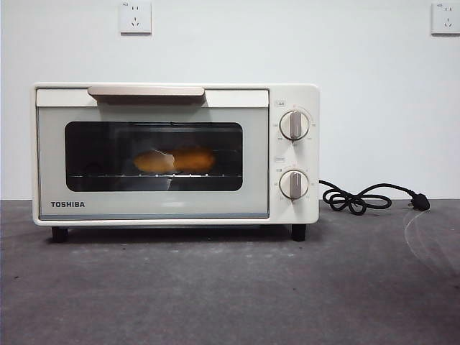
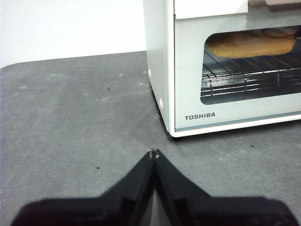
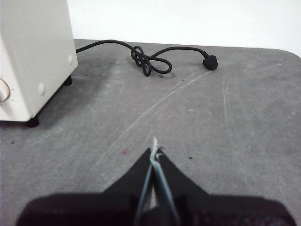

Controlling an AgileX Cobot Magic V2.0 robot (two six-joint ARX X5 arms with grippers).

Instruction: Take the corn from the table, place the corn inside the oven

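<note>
Corn (image 1: 175, 160) lying on the wire rack inside the oven (image 1: 175, 154), seen through the dark glass, door closed. Oven standing on the grey surface (image 1: 230, 287), 2 knobs on its front, black cord (image 1: 363, 198) coiled beside it. Left claw (image 2: 154, 153) clenched, empty, near the oven's front corner. Right claw (image 3: 155, 151) clenched, empty, over bare surface beside the oven's knob end.

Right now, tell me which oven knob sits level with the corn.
The lower knob: it sits about level with the corn behind the oven window; the upper knob is higher.
</note>
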